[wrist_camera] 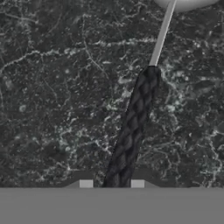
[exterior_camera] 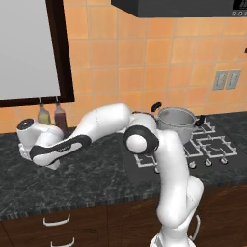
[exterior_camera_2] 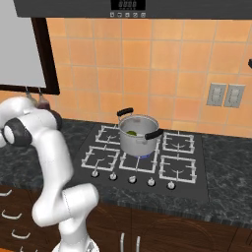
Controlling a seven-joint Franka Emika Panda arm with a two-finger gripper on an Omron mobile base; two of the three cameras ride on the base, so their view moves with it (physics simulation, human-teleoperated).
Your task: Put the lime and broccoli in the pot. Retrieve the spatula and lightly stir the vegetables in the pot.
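The spatula (wrist_camera: 135,127) lies flat on the dark marbled counter (wrist_camera: 52,87). In the hand view its black ridged handle runs straight up from between the two finger tips (wrist_camera: 86,183), then thins into a silvery shaft that leads off to the pale head at the top edge. The gripper (wrist_camera: 111,183) is right over the handle's near end with a tip on each side, pulled in narrow around it. Whether the pads are really pressing on it or just sitting beside it can't be made out.

From the left base view, the arm is folded way over to the left. The hand is low over the counter near its back edge, just in front of the two bottles (exterior_camera: 52,116) that stand against the tiled wall under the window frame.

The pot (exterior_camera_2: 137,134) sits well apart from all that, on the stove (exterior_camera_2: 172,167) at the middle burner with a small blue flame under it, handles sticking out to either side. The lime (exterior_camera_2: 132,132) is already in there, a bit of yellow-green visible over the rim. Broccoli can't be picked out inside the pot.
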